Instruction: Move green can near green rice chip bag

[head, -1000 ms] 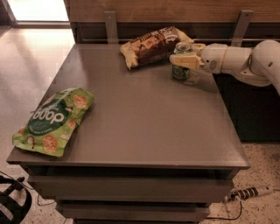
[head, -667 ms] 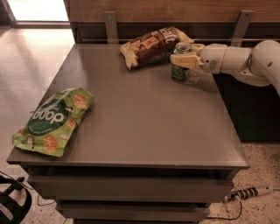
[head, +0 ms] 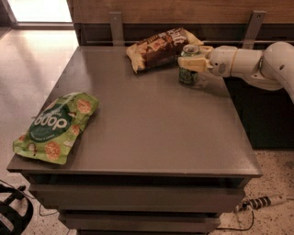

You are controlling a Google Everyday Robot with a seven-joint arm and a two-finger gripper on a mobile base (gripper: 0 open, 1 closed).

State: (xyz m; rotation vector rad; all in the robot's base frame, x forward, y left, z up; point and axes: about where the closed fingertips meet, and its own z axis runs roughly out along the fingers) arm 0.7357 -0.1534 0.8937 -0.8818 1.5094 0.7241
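Grey table [head: 151, 124] far right | green can [head: 188, 74] upright between jaws | gripper [head: 193, 63] jaws clamped on can

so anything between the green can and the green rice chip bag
Nothing visible. The gripper is at the green can, far right; bare table runs to the green rice chip bag, near left. The brown snack bag lies off that line.

Grey table [head: 151, 124], wooden wall [head: 183, 9] behind, sunlit floor [head: 32, 55].
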